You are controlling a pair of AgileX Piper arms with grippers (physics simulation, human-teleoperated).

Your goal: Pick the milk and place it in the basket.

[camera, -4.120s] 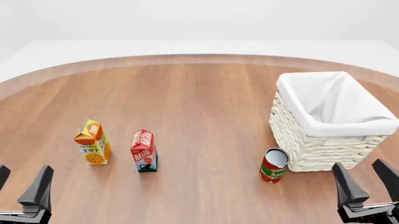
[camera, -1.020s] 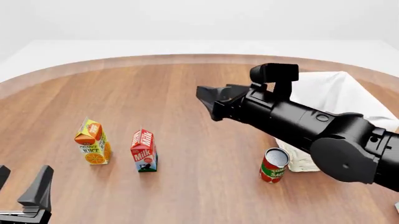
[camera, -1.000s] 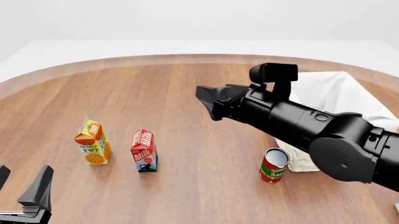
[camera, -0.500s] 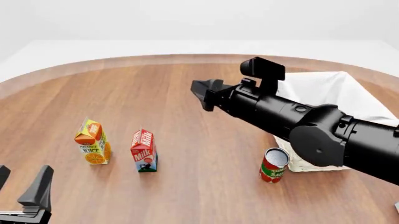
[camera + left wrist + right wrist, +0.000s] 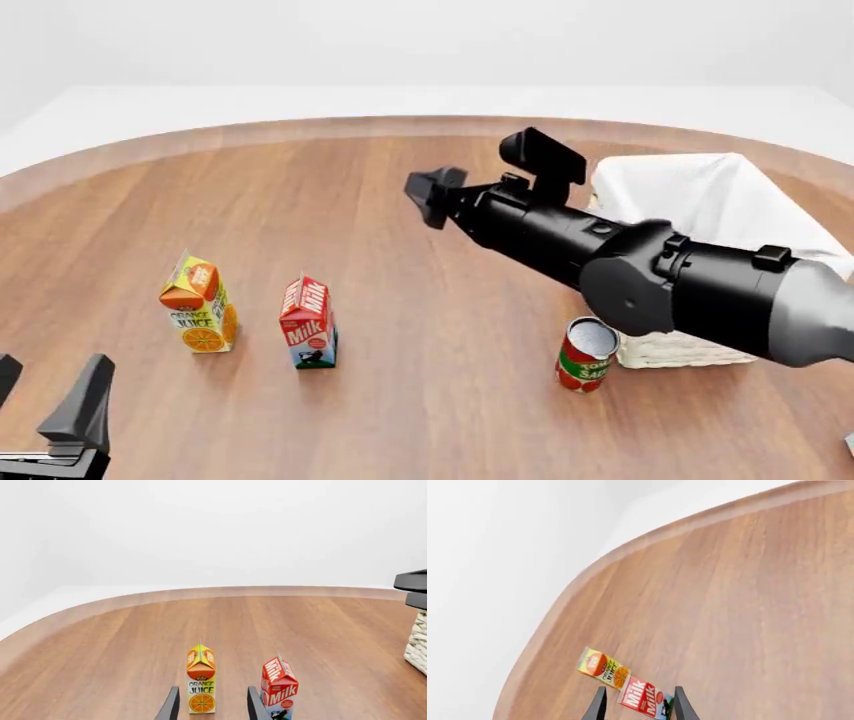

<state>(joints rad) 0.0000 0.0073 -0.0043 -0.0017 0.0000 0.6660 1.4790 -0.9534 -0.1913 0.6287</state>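
The milk [image 5: 308, 323] stands upright on the wooden table, left of the middle, with its red top and white and blue base. Through the left wrist camera the milk [image 5: 279, 687] shows just off to one side of my open left gripper [image 5: 212, 709]. That left gripper [image 5: 47, 395] rests low at the near left corner. My right gripper [image 5: 434, 195] hovers open high above the table's middle, well away from the milk, and the milk [image 5: 642, 697] appears far off between its fingertips. The cream wicker basket [image 5: 721, 190] stands at the right, partly hidden by the right arm.
An orange juice carton [image 5: 199, 305] stands just left of the milk. A red tomato can [image 5: 587, 353] stands at the basket's near left corner. The right arm's black body stretches from the lower right across the basket's front. The table's curved far edge lies beyond.
The right arm rose from the near right corner and reached up over the table; in the last second its gripper turned and shifted slightly left and farther. The left gripper and objects stayed put.
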